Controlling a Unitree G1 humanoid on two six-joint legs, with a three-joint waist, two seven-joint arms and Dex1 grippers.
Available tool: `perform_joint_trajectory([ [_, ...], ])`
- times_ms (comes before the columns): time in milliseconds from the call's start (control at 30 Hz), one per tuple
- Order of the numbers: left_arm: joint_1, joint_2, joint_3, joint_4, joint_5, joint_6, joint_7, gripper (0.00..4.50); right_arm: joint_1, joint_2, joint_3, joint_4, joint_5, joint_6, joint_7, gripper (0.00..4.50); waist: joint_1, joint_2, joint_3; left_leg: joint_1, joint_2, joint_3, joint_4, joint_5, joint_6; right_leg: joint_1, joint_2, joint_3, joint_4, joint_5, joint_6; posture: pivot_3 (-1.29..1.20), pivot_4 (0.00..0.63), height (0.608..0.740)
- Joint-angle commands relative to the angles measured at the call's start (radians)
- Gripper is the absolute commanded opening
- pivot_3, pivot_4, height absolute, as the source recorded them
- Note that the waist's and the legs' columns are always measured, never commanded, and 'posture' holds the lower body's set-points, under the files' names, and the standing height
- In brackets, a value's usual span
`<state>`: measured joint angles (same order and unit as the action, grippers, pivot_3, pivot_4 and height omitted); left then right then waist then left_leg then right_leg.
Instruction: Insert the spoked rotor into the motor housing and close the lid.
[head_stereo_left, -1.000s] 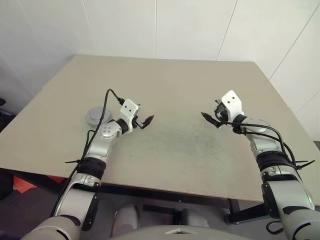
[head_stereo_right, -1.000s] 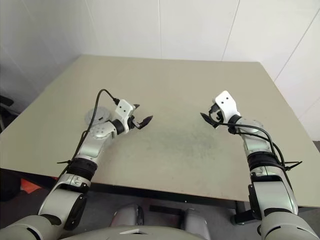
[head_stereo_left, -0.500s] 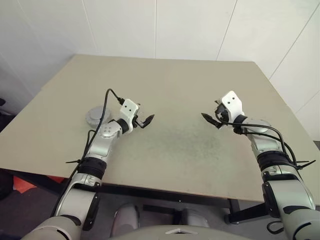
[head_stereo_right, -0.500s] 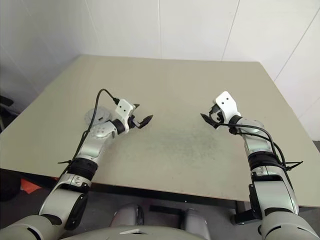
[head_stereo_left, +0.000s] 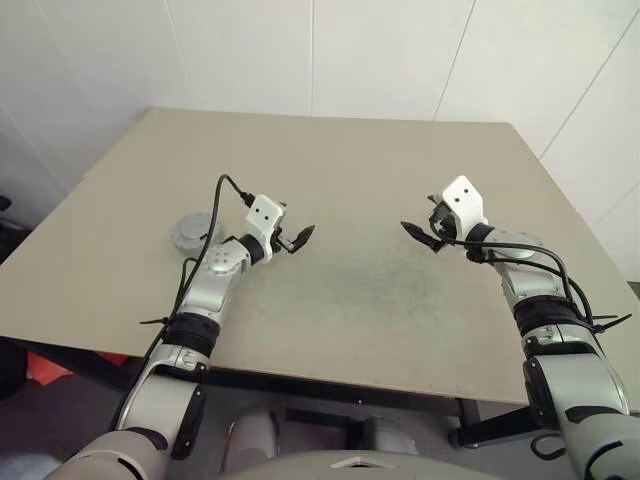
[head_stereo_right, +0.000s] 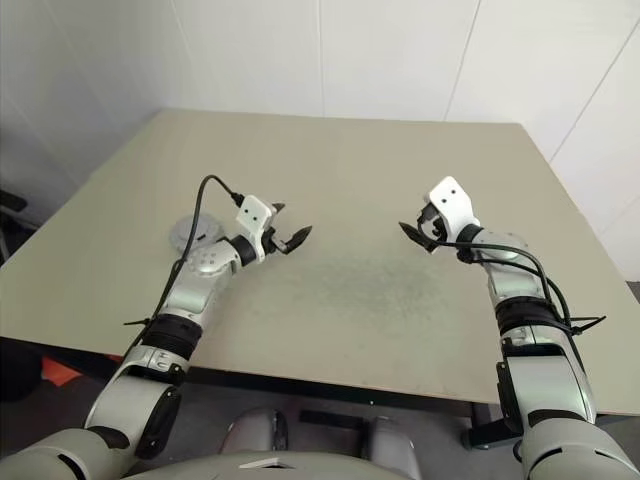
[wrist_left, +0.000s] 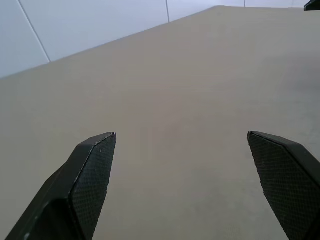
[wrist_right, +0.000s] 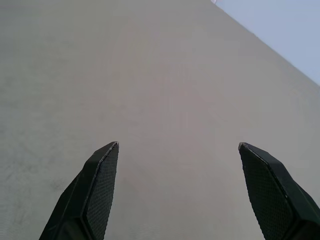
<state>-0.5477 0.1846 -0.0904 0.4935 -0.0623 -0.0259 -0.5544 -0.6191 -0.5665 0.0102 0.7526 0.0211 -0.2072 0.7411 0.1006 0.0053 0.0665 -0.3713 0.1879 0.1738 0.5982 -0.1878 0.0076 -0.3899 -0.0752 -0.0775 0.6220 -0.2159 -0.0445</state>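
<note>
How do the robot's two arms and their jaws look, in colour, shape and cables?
Both arms are silver-grey metal with black joint bands. Each wrist carries a white camera block, and a black cable loops along it. The left gripper and right gripper have black, pointed fingers with finely textured pads.

A beige table (head_stereo_left: 350, 160) with dark legs stands near a corner of white panelled walls (head_stereo_left: 310, 50); below the table's left edge, something orange (head_stereo_left: 45, 368) lies on the floor.

I see bare counter (head_stereo_left: 350, 290) between my two arms, open passage there. A round grey disc (head_stereo_left: 190, 232) sits just behind my left forearm, the one obstacle.
</note>
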Motion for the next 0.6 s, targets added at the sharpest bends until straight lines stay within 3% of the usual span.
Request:
perform_joint_trajectory([
  [33,-0.028,-0.006,-0.003,-0.013,0.003,-0.023,0.0,4.46,0.023,-0.031,-0.034,-0.067,0.018,0.016,-0.001,4.34,0.002,0.0,0.0,0.0,0.0,0.0,0.0,0.0,0.0,0.0,0.0,0.0,0.0,0.0,0.0,0.0,0.0,0.74],
  [433,-0.053,-0.003,0.019,0.0,0.005,-0.049,0.017,4.46,0.009,-0.013,-0.043,-0.061,0.013,0.008,-0.047,4.34,-0.003,0.0,0.0,0.0,0.0,0.0,0.0,0.0,0.0,0.0,0.0,0.0,-0.001,0.0,0.0,0.0,0.0,0.74],
  [600,-0.048,-0.019,0.055,-0.02,0.006,-0.064,0.109,4.46,0.005,0.103,-0.11,-0.109,0.079,0.009,-0.19,4.34,-0.005,0.0,0.0,0.0,0.0,0.0,-0.001,0.0,0.0,-0.001,0.0,0.0,-0.001,0.0,0.0,0.0,0.0,0.74],
])
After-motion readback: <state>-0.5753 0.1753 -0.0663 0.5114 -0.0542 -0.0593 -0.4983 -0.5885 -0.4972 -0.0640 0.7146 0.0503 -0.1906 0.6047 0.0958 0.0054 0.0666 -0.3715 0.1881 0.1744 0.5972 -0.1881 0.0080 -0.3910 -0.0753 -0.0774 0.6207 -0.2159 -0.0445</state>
